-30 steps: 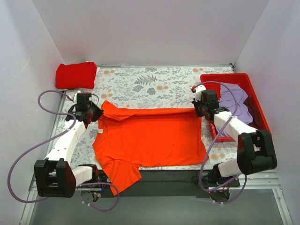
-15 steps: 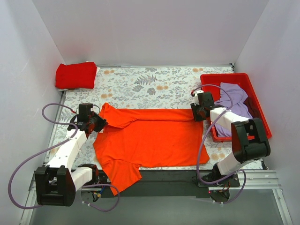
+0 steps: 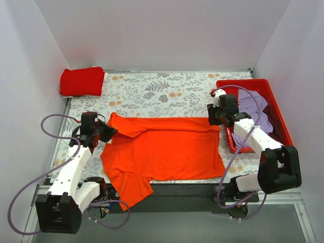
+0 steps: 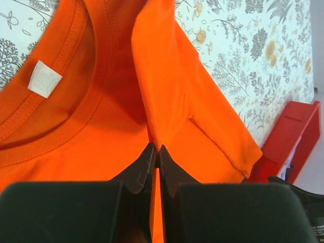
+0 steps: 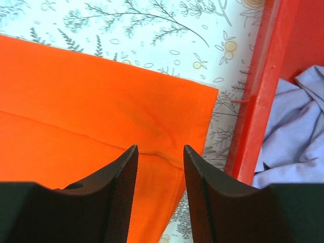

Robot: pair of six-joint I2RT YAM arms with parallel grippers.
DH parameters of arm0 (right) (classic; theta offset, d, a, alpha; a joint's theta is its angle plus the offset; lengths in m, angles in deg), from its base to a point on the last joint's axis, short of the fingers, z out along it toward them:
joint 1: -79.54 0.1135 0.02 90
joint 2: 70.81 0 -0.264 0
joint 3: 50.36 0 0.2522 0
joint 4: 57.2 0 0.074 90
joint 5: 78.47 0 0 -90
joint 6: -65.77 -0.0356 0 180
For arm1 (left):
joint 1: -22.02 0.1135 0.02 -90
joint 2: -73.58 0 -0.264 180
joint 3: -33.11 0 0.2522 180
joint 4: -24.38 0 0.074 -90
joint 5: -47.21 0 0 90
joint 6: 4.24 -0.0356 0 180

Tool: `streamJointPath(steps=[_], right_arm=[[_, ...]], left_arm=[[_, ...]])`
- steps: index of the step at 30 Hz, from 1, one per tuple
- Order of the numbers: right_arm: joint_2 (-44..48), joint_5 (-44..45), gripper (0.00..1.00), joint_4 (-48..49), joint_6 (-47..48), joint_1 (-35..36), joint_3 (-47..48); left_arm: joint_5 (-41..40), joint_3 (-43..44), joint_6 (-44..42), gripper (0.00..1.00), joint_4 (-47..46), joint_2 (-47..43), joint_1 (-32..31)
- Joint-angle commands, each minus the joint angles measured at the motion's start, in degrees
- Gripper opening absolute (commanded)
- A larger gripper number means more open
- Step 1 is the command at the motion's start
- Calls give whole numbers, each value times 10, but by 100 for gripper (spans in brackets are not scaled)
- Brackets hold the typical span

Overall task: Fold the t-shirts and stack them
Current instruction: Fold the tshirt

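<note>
Bright orange cloth t-shirt [image 3: 167, 149] lies lengthwise between both arms. Left gripper [image 4: 156, 148] clamps its folded shoulder edge; right gripper [image 5: 159, 150], fingers parted, hovers over the hem.

Overhead from behind, wrist views close, downward (all share orange t-shirt [image 3: 162, 147])
</note>
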Motion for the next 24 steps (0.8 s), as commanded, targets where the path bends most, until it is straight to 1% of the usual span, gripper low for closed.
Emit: streamJointPath(steps=[1, 6, 13, 16, 20, 24], right_arm=[[22, -47, 48, 0, -25, -2, 4], [25, -86, 48, 3, -40, -2, -4], [22, -144, 49, 34, -64, 0, -27], [18, -159, 49, 43, -71, 0, -33], [13, -171, 49, 49, -76, 1, -34], [17, -165, 49, 49, -78, 2, -34]], left_arm=[[25, 1, 19, 0, 24, -31, 2], [46, -52, 49, 0, 15, -58, 2], [82, -114, 86, 0, -7, -83, 0], [87, -122, 100, 0, -16, -95, -3], [79, -108, 98, 0, -14, -89, -4], [73, -112, 98, 1, -3, -93, -5]])
